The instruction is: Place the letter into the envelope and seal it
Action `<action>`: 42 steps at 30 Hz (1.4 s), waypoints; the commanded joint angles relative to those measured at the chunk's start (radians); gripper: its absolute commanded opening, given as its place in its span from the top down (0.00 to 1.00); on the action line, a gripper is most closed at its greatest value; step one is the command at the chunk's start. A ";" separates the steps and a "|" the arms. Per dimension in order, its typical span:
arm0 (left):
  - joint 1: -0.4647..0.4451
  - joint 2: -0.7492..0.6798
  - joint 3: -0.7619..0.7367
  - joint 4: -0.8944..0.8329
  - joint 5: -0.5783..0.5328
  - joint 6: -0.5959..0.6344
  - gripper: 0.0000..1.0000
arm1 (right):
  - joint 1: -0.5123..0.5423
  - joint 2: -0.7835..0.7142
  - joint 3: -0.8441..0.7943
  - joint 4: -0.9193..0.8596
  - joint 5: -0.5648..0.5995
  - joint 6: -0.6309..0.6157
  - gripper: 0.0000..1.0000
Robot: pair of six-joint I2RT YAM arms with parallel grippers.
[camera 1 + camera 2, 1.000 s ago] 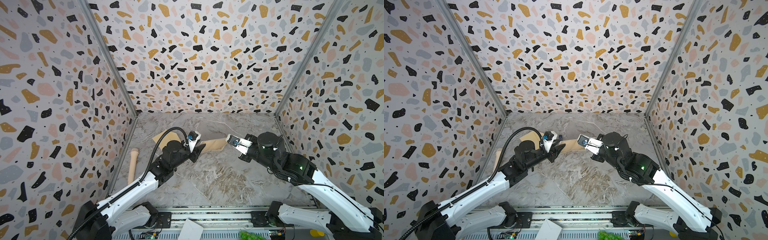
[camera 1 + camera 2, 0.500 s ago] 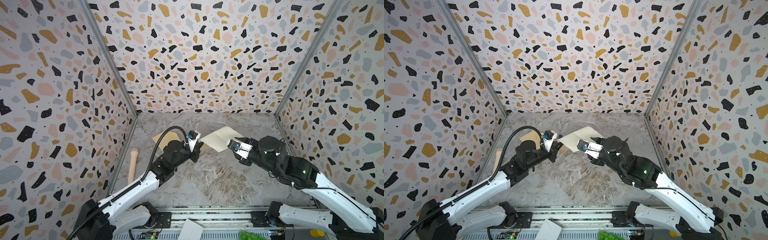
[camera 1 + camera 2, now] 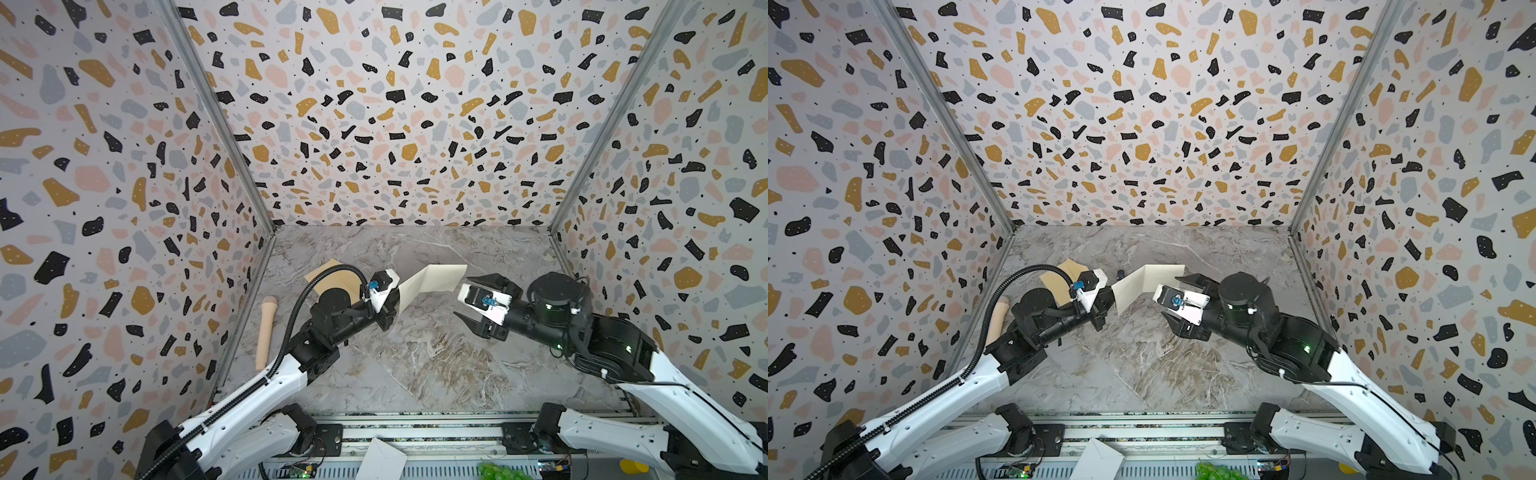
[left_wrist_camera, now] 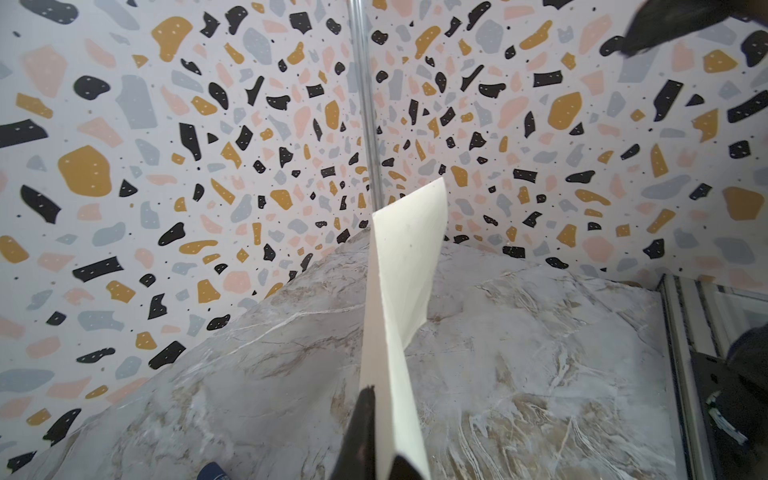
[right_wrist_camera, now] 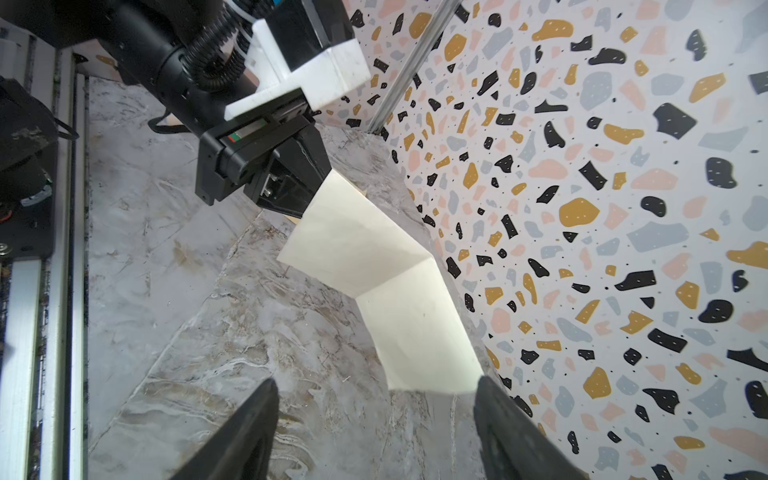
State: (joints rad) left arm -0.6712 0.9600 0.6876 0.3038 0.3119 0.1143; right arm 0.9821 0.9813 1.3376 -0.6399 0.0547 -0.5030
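Note:
The letter (image 3: pixel 432 282) (image 3: pixel 1150 282) is a cream sheet bent at one crease, showing its plain side and held in the air above the marble floor. My left gripper (image 3: pixel 395 299) (image 3: pixel 1111 301) (image 4: pixel 382 436) is shut on one end of it. The letter's (image 5: pixel 374 270) free end reaches just in front of my right gripper (image 3: pixel 462 296) (image 3: pixel 1170 296) (image 5: pixel 376 382), which stands open and holds nothing. The tan envelope (image 3: pixel 332 276) (image 3: pixel 1059 278) lies flat behind the left arm, partly hidden by it.
A beige rod (image 3: pixel 266 328) (image 3: pixel 998 320) lies along the left wall. A small dark blue object (image 3: pixel 1120 273) sits on the floor behind the letter. White folded paper (image 3: pixel 382 459) and green grapes (image 3: pixel 498 471) lie beyond the front rail. Terrazzo walls close three sides.
My right gripper has let go of the letter, opened partway and drawn back a little. The left gripper has shut on the letter, and the sheet has sprung open at its crease.

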 commanded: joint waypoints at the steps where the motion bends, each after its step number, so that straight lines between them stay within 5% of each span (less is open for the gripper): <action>1: -0.011 -0.009 0.010 -0.027 0.097 0.102 1.00 | 0.004 0.051 0.040 0.017 -0.047 -0.034 0.25; 9: -0.034 -0.018 0.007 -0.080 0.147 0.165 1.00 | 0.004 0.134 0.055 0.028 -0.069 -0.073 0.36; 20: -0.047 -0.022 0.007 -0.094 0.173 0.177 1.00 | 0.003 0.176 0.025 0.048 -0.085 -0.089 0.62; 33: -0.051 -0.044 0.005 -0.103 0.194 0.192 1.00 | -0.001 0.204 0.002 0.020 -0.116 -0.100 0.71; 42: -0.051 -0.046 0.005 -0.097 0.190 0.184 1.00 | -0.006 0.202 -0.016 0.023 -0.124 -0.098 0.91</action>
State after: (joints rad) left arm -0.7158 0.9268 0.6876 0.1772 0.4889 0.2962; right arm 0.9791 1.1942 1.3312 -0.6094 -0.0578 -0.6075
